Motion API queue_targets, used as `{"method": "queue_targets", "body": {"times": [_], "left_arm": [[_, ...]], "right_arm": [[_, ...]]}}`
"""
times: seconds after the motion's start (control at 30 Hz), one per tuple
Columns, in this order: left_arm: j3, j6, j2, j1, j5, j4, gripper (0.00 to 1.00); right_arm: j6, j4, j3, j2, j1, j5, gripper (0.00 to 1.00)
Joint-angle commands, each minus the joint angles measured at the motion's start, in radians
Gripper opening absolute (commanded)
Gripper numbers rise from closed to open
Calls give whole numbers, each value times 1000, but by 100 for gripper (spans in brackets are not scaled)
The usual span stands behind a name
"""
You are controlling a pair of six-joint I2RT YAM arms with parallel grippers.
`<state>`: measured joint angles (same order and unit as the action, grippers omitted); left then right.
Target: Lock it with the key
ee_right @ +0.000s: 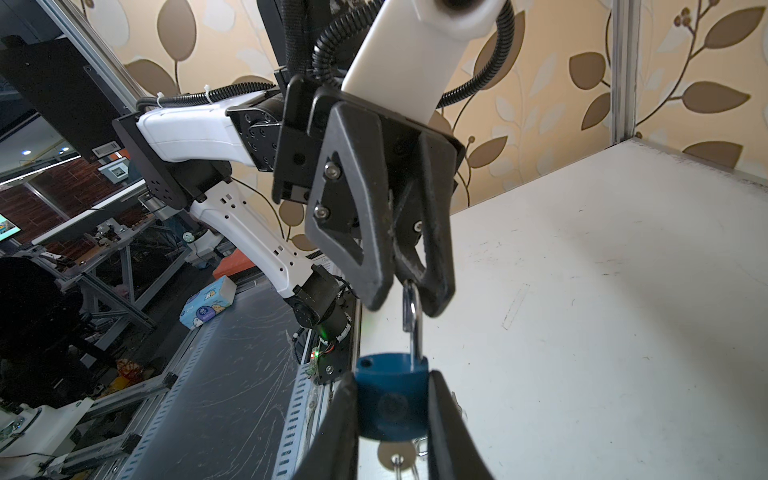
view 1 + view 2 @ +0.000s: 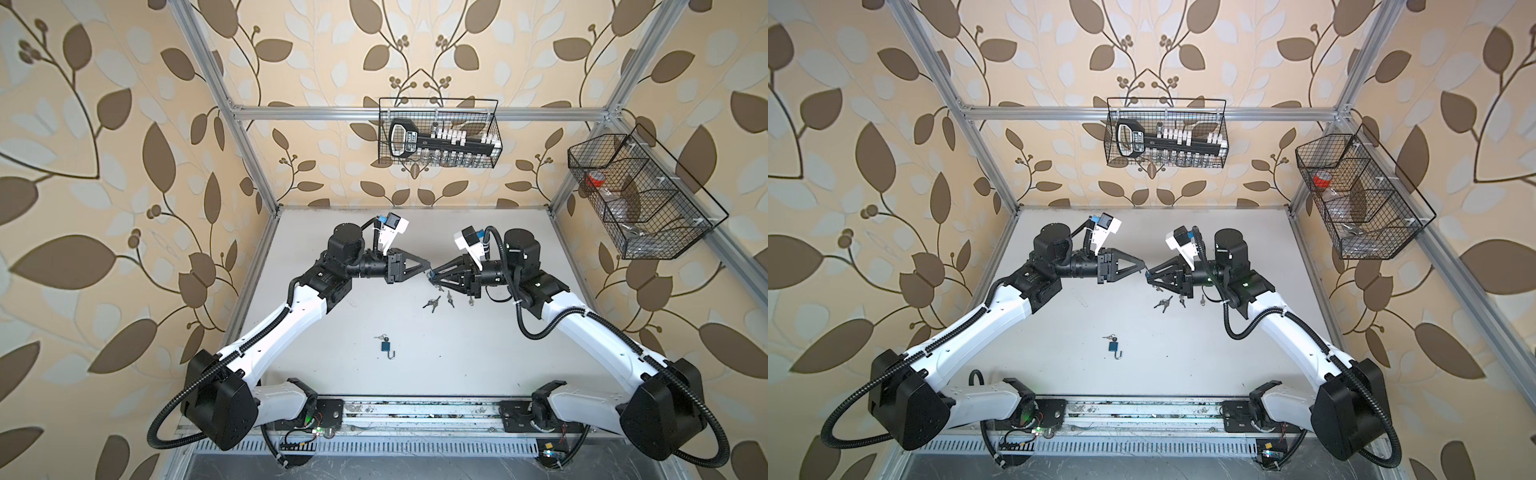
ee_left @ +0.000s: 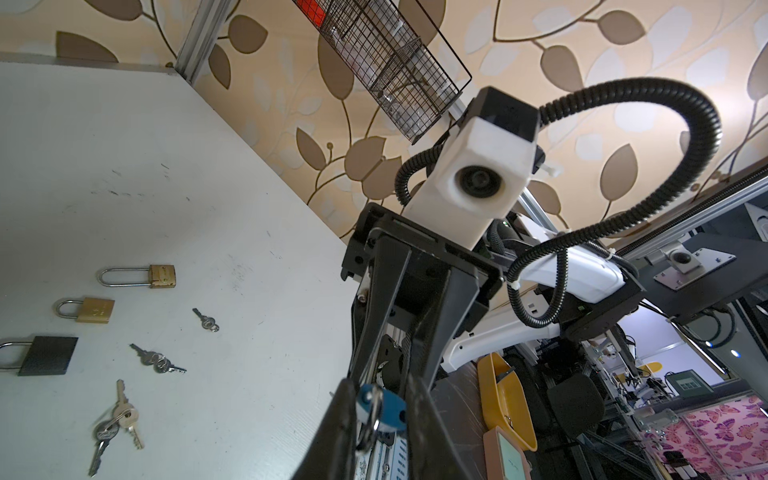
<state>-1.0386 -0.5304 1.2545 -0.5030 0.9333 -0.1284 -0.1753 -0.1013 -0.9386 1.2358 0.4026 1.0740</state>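
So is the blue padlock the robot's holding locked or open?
Open. In the right wrist view, one leg of the shackle enters the blue padlock; its other hole sits empty.

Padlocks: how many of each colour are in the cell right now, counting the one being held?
Blue: 2, the held blue padlock and the loose blue padlock.
Brass: 2, the long-shackle brass padlock and the short-shackle brass padlock.
Black: 1, the black padlock.
Total: 5.

A small blue open padlock (image 2: 385,345) lies near the white desk's (image 2: 457,370) front edge. Farther back lie silver keys (image 2: 432,302), two brass padlocks (image 3: 96,309) and a black padlock (image 3: 48,355).
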Motion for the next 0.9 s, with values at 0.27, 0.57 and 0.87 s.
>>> {"method": "queue_targets", "body": {"times": [0.27, 0.57, 0.87], "left_arm": [[-40, 16, -7, 0, 15, -28, 6], [-45, -6, -29, 0, -61, -26, 0], [9, -118, -99, 0, -194, -136, 0]], "right_arm": [[10, -11, 12, -24, -1, 22, 0], [32, -26, 19, -65, 2, -55, 29], [83, -308, 210, -230, 79, -465, 57]]}}
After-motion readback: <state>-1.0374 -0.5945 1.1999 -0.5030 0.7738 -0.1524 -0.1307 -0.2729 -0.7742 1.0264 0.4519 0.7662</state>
